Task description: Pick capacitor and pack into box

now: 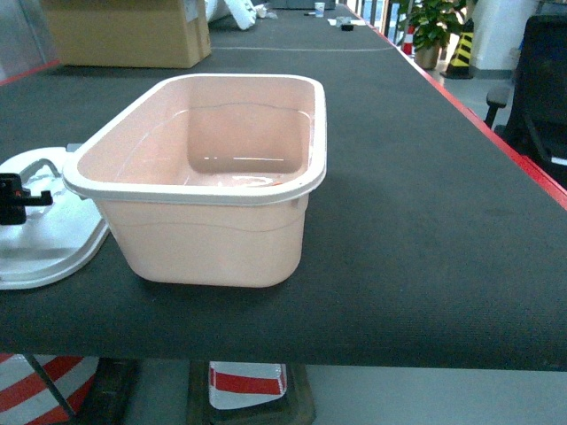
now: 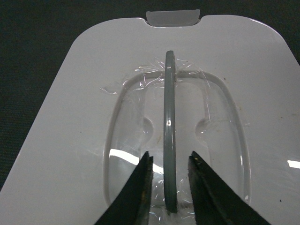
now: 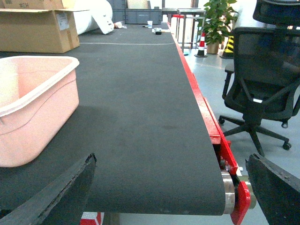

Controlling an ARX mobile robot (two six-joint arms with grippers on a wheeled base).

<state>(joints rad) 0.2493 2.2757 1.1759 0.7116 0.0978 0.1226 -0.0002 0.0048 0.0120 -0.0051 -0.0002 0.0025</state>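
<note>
While my left gripper (image 2: 169,180) hangs over the white lid (image 2: 70,154) at the near left of the bench (image 1: 425,204), its two dark fingers (image 2: 136,192) stand a narrow way apart, one on each side of the lid's grey arched handle (image 2: 169,126); I cannot tell whether they touch it. The lid lies flat on the dark bench top with its small latch tab (image 2: 172,18) at the far edge, and in the head view only a bit of my left arm's black hardware (image 1: 16,198) shows above it. Just right of the lid, touching or nearly so, stands the pale pink box (image 1: 217,190), upright and open, its white rim (image 1: 190,192) running all round; I see nothing but bare pink floor inside, and no capacitor shows in any view. Far behind it, at the left, sits a brown cardboard carton (image 1: 133,34). Further right the bench runs on to its red edge (image 1: 496,133). My right gripper (image 3: 171,201) hovers in front of the bench's near edge, fingers (image 3: 56,197) spread wide and holding nothing, the box at its left. Off the bench to the right stands a black office chair (image 3: 262,79), with a potted plant (image 3: 218,21) far beyond.
</note>
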